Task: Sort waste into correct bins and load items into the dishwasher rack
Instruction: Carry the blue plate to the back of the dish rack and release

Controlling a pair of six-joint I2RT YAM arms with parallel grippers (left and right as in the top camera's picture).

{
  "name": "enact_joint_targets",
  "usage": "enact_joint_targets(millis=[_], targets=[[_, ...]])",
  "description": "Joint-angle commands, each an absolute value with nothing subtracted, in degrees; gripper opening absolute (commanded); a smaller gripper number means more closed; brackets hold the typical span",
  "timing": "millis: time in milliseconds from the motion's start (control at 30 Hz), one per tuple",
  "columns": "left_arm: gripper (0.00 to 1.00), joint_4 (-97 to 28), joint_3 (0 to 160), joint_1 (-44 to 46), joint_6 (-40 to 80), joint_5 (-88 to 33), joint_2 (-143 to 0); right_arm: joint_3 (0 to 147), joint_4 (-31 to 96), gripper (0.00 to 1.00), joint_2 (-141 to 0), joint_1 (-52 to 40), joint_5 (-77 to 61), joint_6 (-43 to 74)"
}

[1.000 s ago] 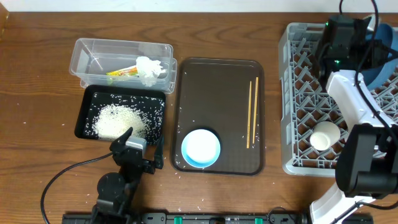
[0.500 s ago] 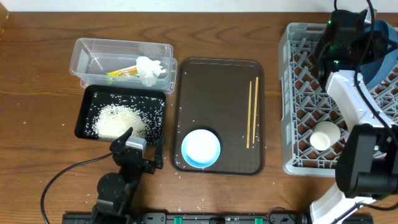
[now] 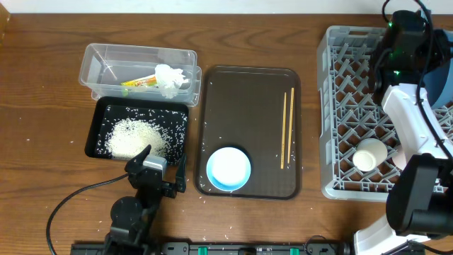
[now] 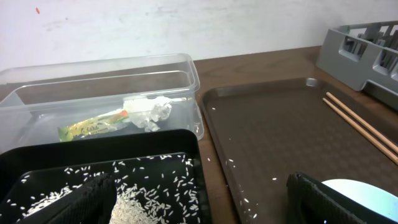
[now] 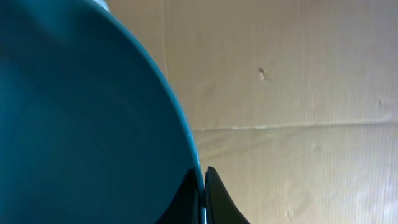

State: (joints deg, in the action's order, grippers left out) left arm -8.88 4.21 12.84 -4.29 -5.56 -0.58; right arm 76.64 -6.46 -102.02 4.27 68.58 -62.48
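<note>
Your right gripper (image 5: 202, 190), pinching rim of blue dish (image 5: 81, 124), has swung toward 1 o'clock over rack (image 3: 327, 113); dish not yet slotted. Left gripper (image 4: 202, 208) spread, idle beside black tray (image 3: 95, 117). Bowl (image 3: 228, 168), chopsticks (image 3: 286, 127) wait on brown tray (image 3: 248, 99).

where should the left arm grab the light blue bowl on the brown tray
Probably the rim of the light blue bowl, from above. It sits upright, mouth up, on the brown tray, so one finger can go inside the wall and one outside. Its left rim lies nearest the left gripper.
</note>
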Motion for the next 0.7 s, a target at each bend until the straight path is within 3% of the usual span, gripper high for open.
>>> enact_joint_targets(millis=[0, 233, 433, 667], targets=[[0.91, -9.28, 2.74, 12.56, -4.03, -4.91, -0.23, 76.34, -6.39, 0.01, -102.13, 4.47, 66.59, -63.55], [0.91, -9.28, 2.74, 12.56, -4.03, -4.91, -0.23, 76.34, -6.74, 0.01, -103.42, 4.51, 68.1, -64.95], [0.9, -9.28, 2.74, 12.56, -4.03, -4.91, -0.23, 76.34, -16.29, 0.01, -103.15, 6.0, 70.91, -71.66], [0.9, -9.28, 2.74, 12.56, -4.03, -4.91, -0.23, 76.27, -11.55, 0.01, -103.0, 5.76, 68.79, -69.69]])
